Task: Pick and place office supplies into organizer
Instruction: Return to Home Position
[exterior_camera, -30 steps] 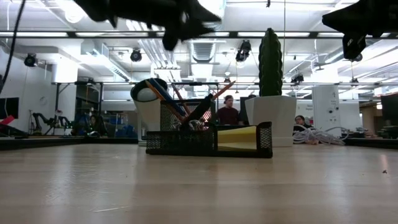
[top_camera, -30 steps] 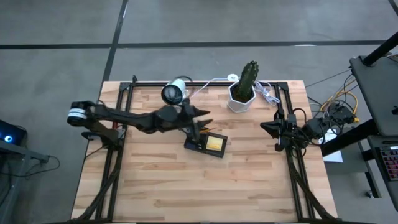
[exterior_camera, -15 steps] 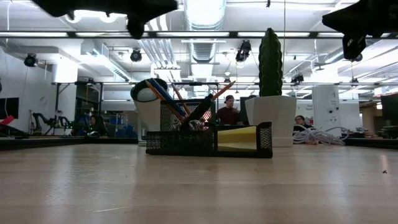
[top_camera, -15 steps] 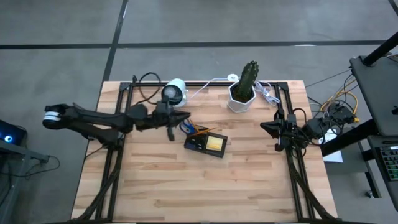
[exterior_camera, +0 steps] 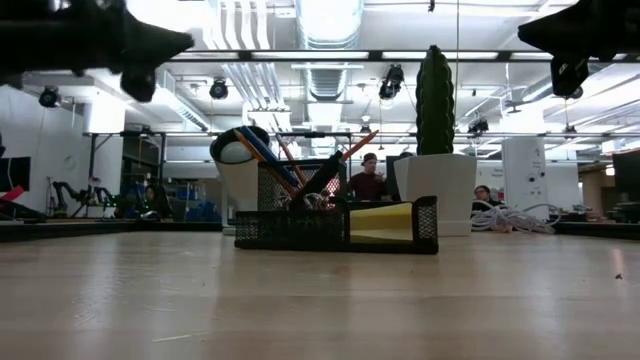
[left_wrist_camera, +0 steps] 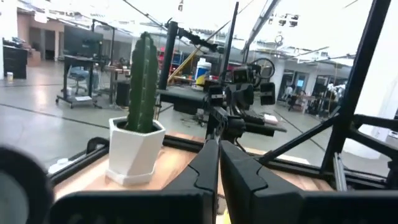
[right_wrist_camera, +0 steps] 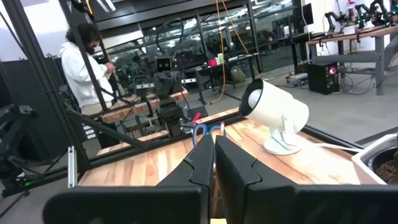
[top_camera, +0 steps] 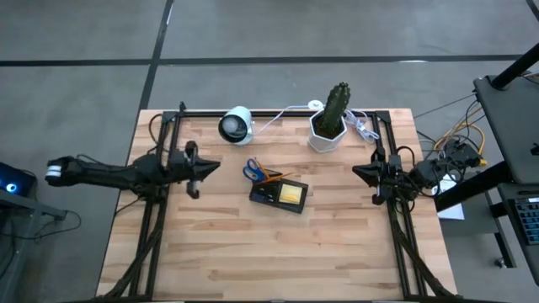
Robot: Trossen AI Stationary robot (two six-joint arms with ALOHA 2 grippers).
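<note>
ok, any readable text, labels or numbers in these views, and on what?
None legible.
The organizer, yellow pad, cactus pot and white lamp show no print.
A blue-and-white container in the room behind may carry a label, too blurred to read.

Low view: black mesh desk organizer wall hides lower ends of orange and dark pens. High view: compartment contents too small to sort. Right wrist view: white hexagonal pot cut by edge.
</note>
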